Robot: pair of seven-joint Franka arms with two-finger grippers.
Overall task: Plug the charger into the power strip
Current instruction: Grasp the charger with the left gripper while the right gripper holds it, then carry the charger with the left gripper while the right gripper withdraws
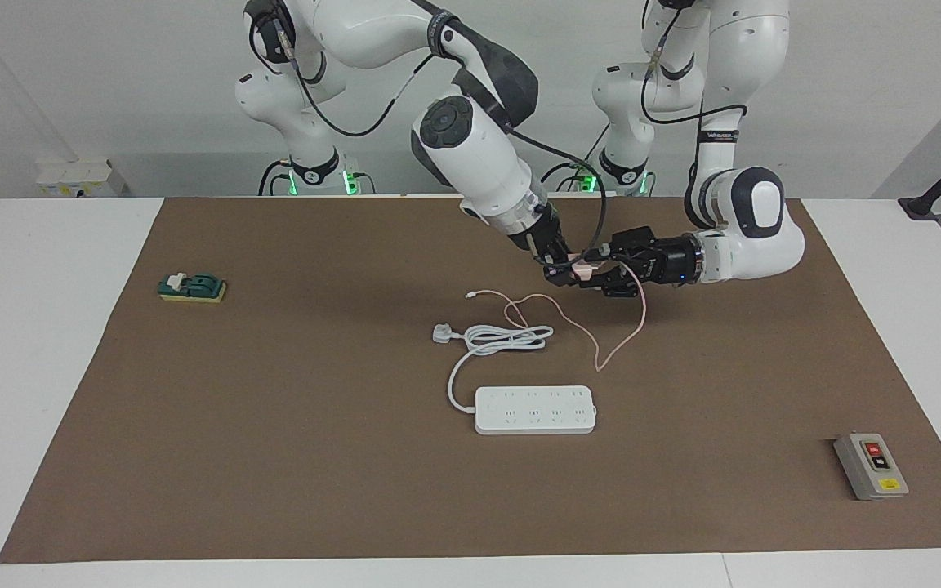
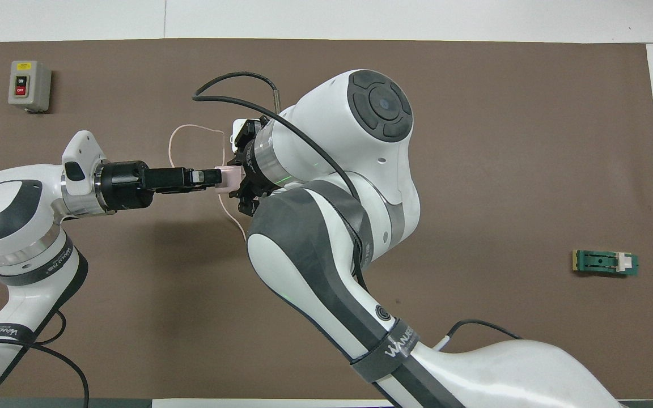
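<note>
The pale pink charger [image 1: 581, 264] is up in the air between my two grippers, over the mat nearer to the robots than the power strip [image 1: 536, 410]. My left gripper [image 1: 599, 273] lies level and is closing on the charger [image 2: 227, 179]. My right gripper [image 1: 560, 268] comes down at a slant and meets the charger at its other end. The thin pink cable [image 1: 642, 314] hangs from the charger and loops on the mat. In the overhead view the left gripper [image 2: 216, 177] and right gripper [image 2: 241, 180] meet, and the right arm hides most of the strip.
The strip's white three-pin plug [image 1: 440, 332] and coiled cord [image 1: 511, 336] lie between the strip and the grippers. A grey button box [image 1: 871, 465] sits toward the left arm's end. A green block [image 1: 193, 286] sits toward the right arm's end.
</note>
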